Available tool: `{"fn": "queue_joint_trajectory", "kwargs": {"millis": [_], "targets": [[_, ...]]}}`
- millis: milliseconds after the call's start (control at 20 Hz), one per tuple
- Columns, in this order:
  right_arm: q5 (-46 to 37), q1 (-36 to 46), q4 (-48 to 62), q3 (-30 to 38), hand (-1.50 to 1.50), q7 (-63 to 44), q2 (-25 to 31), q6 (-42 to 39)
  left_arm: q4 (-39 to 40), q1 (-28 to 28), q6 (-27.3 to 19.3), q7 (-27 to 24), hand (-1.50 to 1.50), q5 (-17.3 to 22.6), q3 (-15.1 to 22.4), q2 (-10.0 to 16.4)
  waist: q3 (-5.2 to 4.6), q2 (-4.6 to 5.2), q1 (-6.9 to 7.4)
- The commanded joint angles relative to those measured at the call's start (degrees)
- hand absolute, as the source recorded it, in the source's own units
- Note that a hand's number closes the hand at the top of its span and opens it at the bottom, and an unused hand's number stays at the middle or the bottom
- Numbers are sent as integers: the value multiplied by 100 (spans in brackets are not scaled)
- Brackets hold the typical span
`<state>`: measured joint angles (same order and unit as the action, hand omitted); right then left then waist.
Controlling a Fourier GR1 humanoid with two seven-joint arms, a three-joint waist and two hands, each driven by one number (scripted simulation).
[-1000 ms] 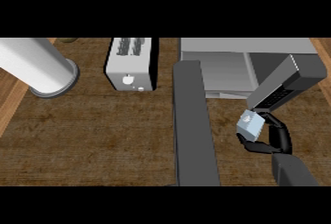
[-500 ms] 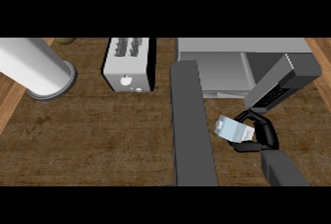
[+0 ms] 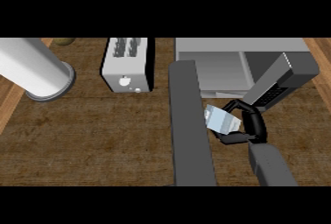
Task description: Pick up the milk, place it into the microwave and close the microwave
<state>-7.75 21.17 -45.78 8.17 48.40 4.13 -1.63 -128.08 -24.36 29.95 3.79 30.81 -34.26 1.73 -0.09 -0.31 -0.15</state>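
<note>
Head view: microwave (image 3: 213,46) sat at the back right of the surface (image 3: 97,144), open. Its cavity faced the camera, light grey inside. The microwave door (image 3: 191,131) was swung fully out, a long dark grey slab running from the cavity's left edge down to the lower edge of the view. The keypad panel (image 3: 279,89) was on the right side of the cavity, dark with small buttons.

The milk (image 3: 221,119) was a small white-and-blue carton, tilted. It was outside the cavity, just in front of the opening, between the door and the keypad panel. Couldn't tell whether it touched the surface.

Right robot hand (image 3: 254,122) was clamped on the milk, fingers arched over its far side and thumb under its near side. Its grey forearm came up from the lower right. Left robot hand didn't show.

The surface was dark wood grain, with lighter wood strips along the far left and far right edges. A toaster (image 3: 126,65) stood at the back, left of the microwave door, slots on top and a knob on its front face. A large white cylinder (image 3: 32,65) with a grey rim stood at the back left. A small brownish object (image 3: 62,41) lay at the top edge beside it, too small to identify.
</note>
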Motion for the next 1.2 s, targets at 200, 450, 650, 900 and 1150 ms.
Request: {"fn": "queue_joint_trajectory", "kwargs": {"millis": [200, 450, 650, 900, 1150], "targets": [[-202, 421, -643, -270, 150, -948, -388, 751, 165, 140, 115, 116, -150, 168, -260, 95, 8, 26, 58], [-719, 1211, -329, -301, 150, -1626, -244, 1442, -35, 29, 109, 377, -150, 493, -270, 147, 9, 28, 93], [-1121, 2267, 1024, -159, 150, -1617, -98, 1920, 71, 197, 93, 303, -150, 143, -169, 57, 12, 77, 197], [-1211, 2921, 2280, 202, 150, -1164, 19, 2484, 279, 506, 164, 171, -150, -53, -48, 76, 19, 151, 332], [-1202, 3398, 2882, 462, 150, -1214, 489, 2568, 506, 686, 236, 81, -150, -252, 15, 106, 23, 210, 412]]}}
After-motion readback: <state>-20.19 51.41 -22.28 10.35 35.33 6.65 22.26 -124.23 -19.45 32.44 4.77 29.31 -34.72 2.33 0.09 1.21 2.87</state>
